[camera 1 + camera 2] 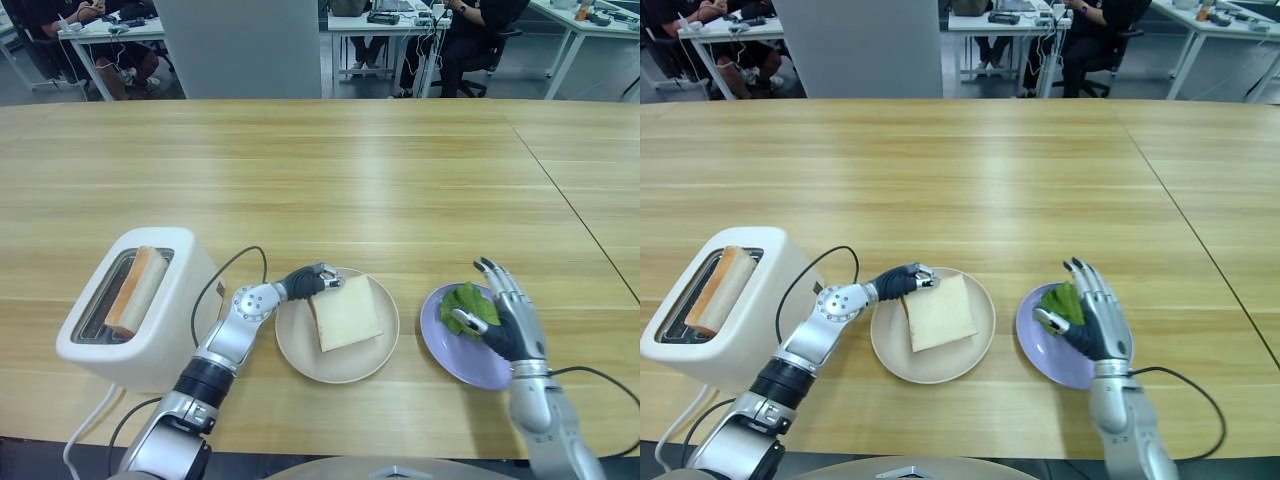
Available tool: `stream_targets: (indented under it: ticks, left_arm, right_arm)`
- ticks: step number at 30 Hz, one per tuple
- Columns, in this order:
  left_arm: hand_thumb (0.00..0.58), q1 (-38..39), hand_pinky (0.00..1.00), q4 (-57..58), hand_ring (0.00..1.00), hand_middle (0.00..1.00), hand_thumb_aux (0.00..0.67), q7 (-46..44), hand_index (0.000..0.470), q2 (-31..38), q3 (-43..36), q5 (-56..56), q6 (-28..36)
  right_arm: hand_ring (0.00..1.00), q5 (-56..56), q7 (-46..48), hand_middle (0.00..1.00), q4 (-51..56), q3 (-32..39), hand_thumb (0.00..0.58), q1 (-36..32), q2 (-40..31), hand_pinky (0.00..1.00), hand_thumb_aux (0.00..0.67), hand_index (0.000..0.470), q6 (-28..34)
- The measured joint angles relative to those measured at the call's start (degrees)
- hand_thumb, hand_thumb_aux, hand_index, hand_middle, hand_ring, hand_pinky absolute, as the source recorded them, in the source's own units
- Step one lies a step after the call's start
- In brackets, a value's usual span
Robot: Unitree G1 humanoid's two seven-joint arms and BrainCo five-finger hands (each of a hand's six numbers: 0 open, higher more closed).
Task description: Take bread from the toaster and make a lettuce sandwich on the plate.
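Left robot hand (308, 281) tight on bread (347, 314) — right robot hand (510, 315) wide over lettuce (468, 303).

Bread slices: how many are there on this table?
2. One slice stands in the toaster. The other slice lies on the beige plate. Another could sit hidden deep in the toaster.

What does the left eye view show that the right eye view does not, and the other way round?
Left eye: the toaster stands whole, with table left of it. Right eye: the toaster meets the picture's edge; more table lies right of the purple plate. Both: left hand pinching the bread slice on the beige plate; right hand over the lettuce.
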Motion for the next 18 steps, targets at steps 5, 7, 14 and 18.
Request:
stream_targets:
  ticks: [5,7,14,18]
  left_arm:
    - [0.58,1.6,1.0,-0.2,1.0,1.0,0.67,0.5,0.46,0.6,0.4,0.1,-0.1]
    - [0.58,2.0,1.0,-0.3,1.0,1.0,0.67,0.8,0.46,0.7,0.5,0.5,-0.3]
    - [0.0,2.6,0.85,-0.3,0.85,0.85,0.0,3.6,0.0,1.0,0.0,4.7,-1.3]
    - [0.0,3.0,0.5,-0.6,0.5,0.5,0.0,5.5,0.0,1.1,0.0,6.6,-1.4]
  right_arm:
    - [0.0,-5.8,0.4,0.0,0.5,-1.8,0.0,0.0,-6.3,0.0,0.0,0.0,4.0]
    - [0.0,-6.8,0.6,0.0,1.3,-2.0,0.0,-0.1,-7.7,0.0,0.0,0.0,4.9]
    - [0.0,-7.8,1.3,0.0,3.1,1.6,0.0,-0.8,-8.4,0.0,0.0,0.0,5.3]
    - [0.0,-7.8,1.8,0.0,5.9,3.6,0.0,-2.1,-8.8,0.0,0.0,0.0,5.3]
